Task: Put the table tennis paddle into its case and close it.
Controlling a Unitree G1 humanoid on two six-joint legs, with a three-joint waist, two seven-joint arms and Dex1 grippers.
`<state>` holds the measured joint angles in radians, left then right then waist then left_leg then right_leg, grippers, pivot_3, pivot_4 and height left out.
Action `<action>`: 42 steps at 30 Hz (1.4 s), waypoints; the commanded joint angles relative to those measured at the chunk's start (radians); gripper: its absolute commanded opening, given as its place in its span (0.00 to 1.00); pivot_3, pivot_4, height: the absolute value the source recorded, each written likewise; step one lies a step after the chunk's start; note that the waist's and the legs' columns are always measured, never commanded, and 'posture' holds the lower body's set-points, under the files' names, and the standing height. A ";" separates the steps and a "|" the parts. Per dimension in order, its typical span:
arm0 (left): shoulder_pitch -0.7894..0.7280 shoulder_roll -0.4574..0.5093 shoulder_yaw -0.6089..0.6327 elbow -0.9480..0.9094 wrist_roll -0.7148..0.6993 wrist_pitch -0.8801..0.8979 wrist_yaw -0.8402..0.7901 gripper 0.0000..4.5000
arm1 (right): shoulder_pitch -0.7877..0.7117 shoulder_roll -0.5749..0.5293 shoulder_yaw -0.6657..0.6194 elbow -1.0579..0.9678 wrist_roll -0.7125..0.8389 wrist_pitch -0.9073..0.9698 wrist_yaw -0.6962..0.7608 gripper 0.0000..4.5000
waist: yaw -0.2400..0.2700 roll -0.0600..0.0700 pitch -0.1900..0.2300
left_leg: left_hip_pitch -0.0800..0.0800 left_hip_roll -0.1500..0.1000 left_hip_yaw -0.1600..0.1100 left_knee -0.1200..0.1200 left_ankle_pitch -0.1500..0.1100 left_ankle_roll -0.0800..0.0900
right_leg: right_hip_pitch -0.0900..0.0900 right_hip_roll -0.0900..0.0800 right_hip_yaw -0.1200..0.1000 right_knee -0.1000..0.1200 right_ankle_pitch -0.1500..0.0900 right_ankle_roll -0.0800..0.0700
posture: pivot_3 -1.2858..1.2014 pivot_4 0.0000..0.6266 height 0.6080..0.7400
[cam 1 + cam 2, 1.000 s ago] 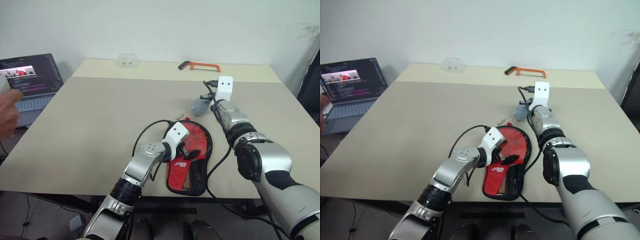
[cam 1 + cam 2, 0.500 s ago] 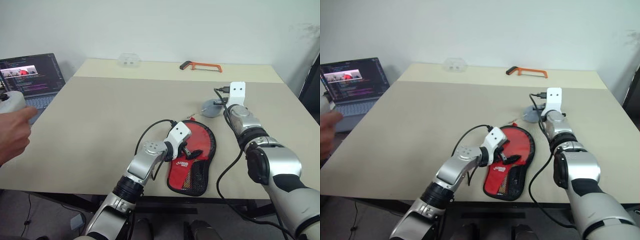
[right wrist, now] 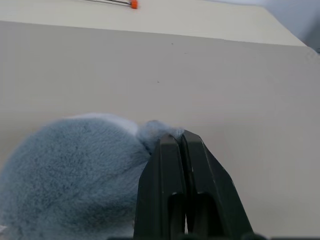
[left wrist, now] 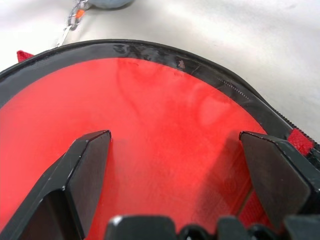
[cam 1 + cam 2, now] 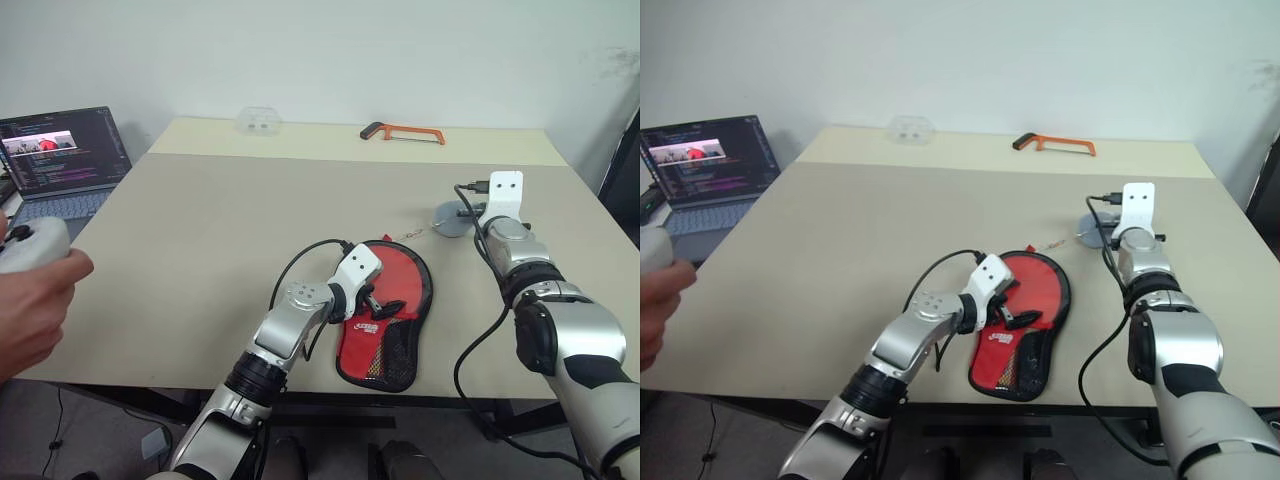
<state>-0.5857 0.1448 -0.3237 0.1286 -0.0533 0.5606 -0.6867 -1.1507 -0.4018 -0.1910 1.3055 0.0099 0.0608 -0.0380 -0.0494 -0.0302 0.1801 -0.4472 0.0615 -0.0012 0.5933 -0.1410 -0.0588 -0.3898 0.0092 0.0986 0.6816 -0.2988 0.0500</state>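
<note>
While we look across the desk (image 5: 200,220) from left to right, we first meet a person's hand (image 5: 30,305) at the near left edge, wrapped around a white controller (image 5: 32,245). Behind it, off the desk's left side, an open laptop (image 5: 62,160) shows lines of text on a dark screen, too small for us to read. At the far edge sits a small clear plastic box (image 5: 257,121).

Near the front middle lies the case (image 5: 385,315), red on top with a black mesh lower part and black edging. Its white logo near the mesh is in plain view, but we cannot read the letters. We cannot tell whether the paddle is inside. Our left gripper (image 5: 378,300) rests over the red face with its fingers (image 4: 87,167) spread wide apart, grasping nothing; the wrist view shows the red fabric between them and the zip running along the black rim.

Farther back lies an orange-handled hacksaw (image 5: 401,131). To the right of the case, our right gripper (image 3: 176,145) has its fingers clenched together, their tips against the fuzzy edge of a grey-blue round pouch (image 5: 452,219), from which a thin chain (image 5: 412,235) trails toward the case.
</note>
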 commanded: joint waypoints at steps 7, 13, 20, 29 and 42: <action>0.002 0.001 -0.006 0.013 -0.007 0.002 -0.004 1.00 | 0.110 -0.108 0.009 -0.245 -0.002 0.118 0.024 0.01 | 0.005 0.000 0.000 | 0.000 0.000 0.000 0.000 0.000 0.000 | 0.000 0.000 0.000 0.000 0.000 0.000 | 0.52 0.24 1.00; 0.001 0.002 -0.009 0.022 -0.007 -0.005 -0.009 1.00 | 0.342 -0.141 0.022 -0.710 0.018 0.379 0.131 0.01 | 0.020 0.003 -0.002 | 0.000 0.000 0.000 0.001 0.000 0.000 | 0.001 0.000 0.000 0.000 0.000 0.001 | 0.52 0.24 1.00; -0.014 -0.006 -0.020 0.057 -0.004 -0.028 -0.021 1.00 | 0.530 -0.185 0.079 -1.194 0.063 0.694 0.314 0.01 | 0.017 0.007 -0.004 | 0.001 0.000 0.000 0.002 0.000 0.000 | 0.001 0.000 0.000 0.001 0.000 0.002 | 0.52 0.24 1.00; -0.041 -0.015 -0.011 0.087 -0.007 -0.049 -0.040 1.00 | 0.580 -0.217 0.165 -1.329 0.105 0.896 0.456 0.14 | 0.016 0.007 -0.004 | 0.002 0.000 0.000 0.004 0.000 0.000 | 0.002 0.001 0.001 0.000 -0.002 0.006 | 0.52 0.24 1.00; -0.127 0.010 0.082 0.068 -0.128 -0.052 -0.147 1.00 | 0.577 -0.475 0.196 -1.481 0.218 1.006 0.769 0.99 | 0.016 0.007 -0.003 | 0.000 0.001 0.000 0.003 0.000 0.000 | 0.001 0.001 0.000 -0.001 -0.002 0.006 | 0.52 0.24 1.00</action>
<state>-0.6919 0.1703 -0.2571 0.2042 -0.1585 0.5342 -0.8292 -0.5628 -0.8446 0.0236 -0.1236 0.1958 1.0587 0.6855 -0.0331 -0.0232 0.1772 -0.4473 0.0621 -0.0014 0.5968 -0.1411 -0.0587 -0.3889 0.0102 0.0990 0.6803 -0.3007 0.0559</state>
